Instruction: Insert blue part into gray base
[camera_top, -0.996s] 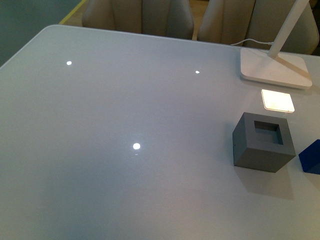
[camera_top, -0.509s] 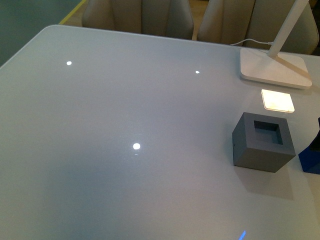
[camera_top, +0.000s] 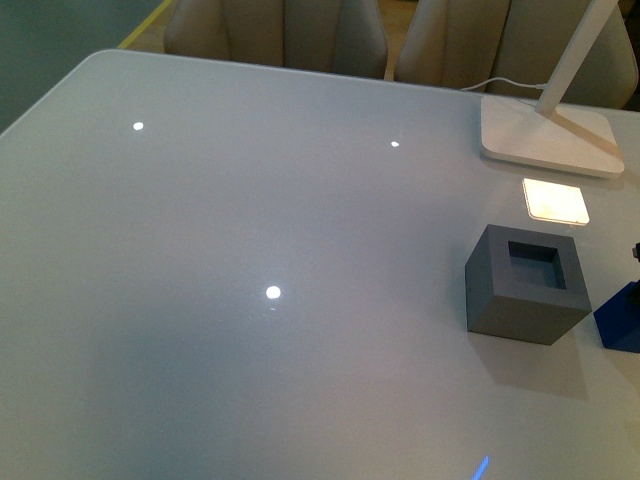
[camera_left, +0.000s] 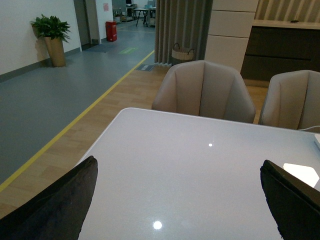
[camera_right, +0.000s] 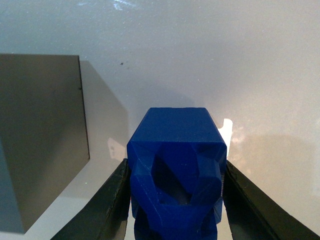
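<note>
The gray base (camera_top: 527, 284) stands on the white table at the right, its square hole facing up. It also shows in the right wrist view (camera_right: 40, 135) as a dark block beside the blue part. The blue part (camera_right: 175, 170) is clamped between the two black fingers of my right gripper (camera_right: 175, 200). In the front view only a corner of the blue part (camera_top: 622, 320) shows at the right edge, just right of the gray base. My left gripper (camera_left: 180, 200) is open and empty over the table, its fingers (camera_left: 55, 205) wide apart.
A white lamp foot (camera_top: 548, 135) with its slanted arm stands at the back right; a bright lit patch (camera_top: 555, 200) lies in front of it. Beige chairs (camera_top: 280, 35) line the table's far edge. Bare white table (camera_top: 250, 280) spreads left of the base.
The blue part at the front view's right edge has shifted slightly left and down. A dark bit of my right gripper now shows above it. The gray base has not moved.
</note>
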